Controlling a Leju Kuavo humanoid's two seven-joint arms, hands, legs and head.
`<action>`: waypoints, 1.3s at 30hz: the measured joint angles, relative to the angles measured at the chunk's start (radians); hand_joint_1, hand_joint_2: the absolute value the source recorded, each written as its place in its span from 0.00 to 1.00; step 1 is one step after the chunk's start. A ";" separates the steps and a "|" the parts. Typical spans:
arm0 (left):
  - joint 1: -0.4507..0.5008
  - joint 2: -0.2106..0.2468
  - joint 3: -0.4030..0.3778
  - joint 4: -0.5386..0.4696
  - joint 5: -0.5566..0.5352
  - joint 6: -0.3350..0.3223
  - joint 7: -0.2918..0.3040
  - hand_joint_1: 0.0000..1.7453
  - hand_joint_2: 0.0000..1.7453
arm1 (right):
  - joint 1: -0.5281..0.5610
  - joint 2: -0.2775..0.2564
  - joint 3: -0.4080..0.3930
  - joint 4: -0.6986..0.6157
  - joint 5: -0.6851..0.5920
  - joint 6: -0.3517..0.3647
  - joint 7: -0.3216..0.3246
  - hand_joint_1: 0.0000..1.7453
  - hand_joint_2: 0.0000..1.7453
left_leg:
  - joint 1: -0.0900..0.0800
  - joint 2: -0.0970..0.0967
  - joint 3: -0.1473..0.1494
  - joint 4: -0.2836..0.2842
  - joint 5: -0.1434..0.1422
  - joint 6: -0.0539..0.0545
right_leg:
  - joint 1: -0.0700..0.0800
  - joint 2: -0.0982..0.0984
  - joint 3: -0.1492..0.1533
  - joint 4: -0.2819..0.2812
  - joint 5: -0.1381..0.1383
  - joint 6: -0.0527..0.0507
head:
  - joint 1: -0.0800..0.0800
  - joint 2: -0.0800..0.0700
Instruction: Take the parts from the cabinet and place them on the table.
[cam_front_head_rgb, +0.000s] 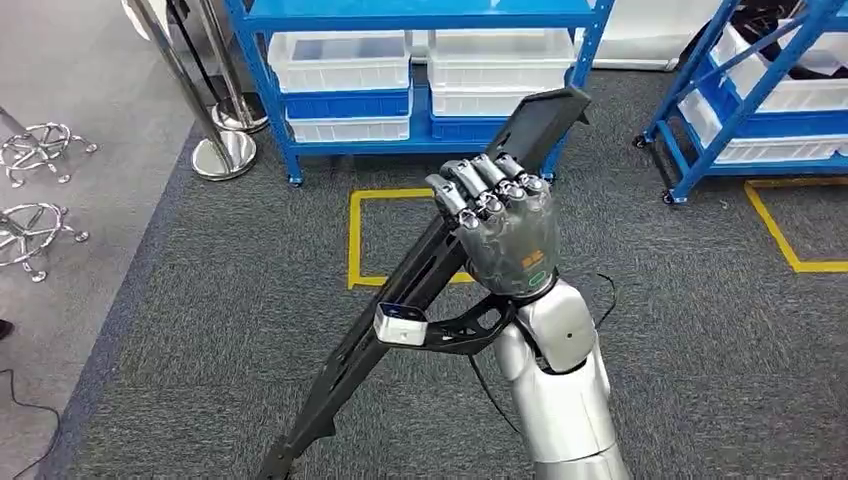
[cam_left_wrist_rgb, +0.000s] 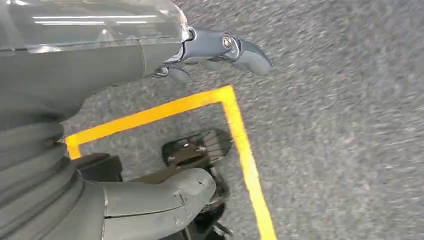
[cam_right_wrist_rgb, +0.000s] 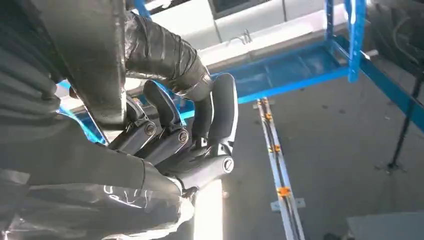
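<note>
Head view: my right hand (cam_front_head_rgb: 498, 222) is raised in front of me, fingers wrapped tight around a long black part (cam_front_head_rgb: 420, 280). The part runs on a slant: its upper end sits over the blue rack (cam_front_head_rgb: 420, 20) ahead, its lower end hangs near the carpet (cam_front_head_rgb: 220, 300) at my lower left. The grip is well above the middle, so I judge most of the weight hangs below the hand. No counter in sight here, so the carry is under way and the placing is not yet done. Racks ahead and to the right hold white bins (cam_front_head_rgb: 340, 60). Chrome posts (cam_front_head_rgb: 222, 150) and stool bases stand off to the left.

Left wrist view: my left hand (cam_left_wrist_rgb: 220, 47) hangs over the carpet, fingers apart, holding nothing. Below it is a corner of yellow floor tape (cam_left_wrist_rgb: 230, 95) and a dark piece that I take for the part's low end, though I can't be sure.

Right wrist view: fingers (cam_right_wrist_rgb: 170, 140) curled hard round the dark part, with blue shelf framing behind. Contact looks full, no gap that I can see.

How I'd run it: keep the grip as tight as it is, turn slowly, and lift or level the part first so the low end clears the carpet and my legs. Watch the upper end against the rack during the turn. The free left hand could support the lower half if it sags.
</note>
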 joint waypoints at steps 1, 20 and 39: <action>-0.001 0.000 -0.001 0.000 0.000 0.000 0.002 0.00 1.00 | 0.000 -0.002 0.006 -0.001 0.001 0.000 0.009 1.00 1.00 | -0.004 0.001 -0.010 0.009 0.002 -0.004 | 0.008 0.002 0.033 -0.052 -0.025 -0.002 | -0.001 0.000; -0.006 0.002 -0.008 0.000 0.011 0.034 -0.026 0.00 1.00 | -0.003 -0.090 0.104 0.055 -0.076 0.000 0.072 1.00 1.00 | -0.012 -0.004 0.156 -0.043 -0.113 0.004 | 0.008 -0.004 -0.105 -0.068 0.128 -0.011 | 0.000 0.000; -0.001 0.009 -0.037 0.000 -0.008 0.034 -0.024 0.00 1.00 | 0.042 -0.132 0.116 0.057 -0.098 0.000 0.016 1.00 1.00 | 0.006 0.009 0.020 0.150 -0.179 -0.035 | 0.001 0.005 -0.070 -0.033 0.050 -0.034 | 0.000 0.000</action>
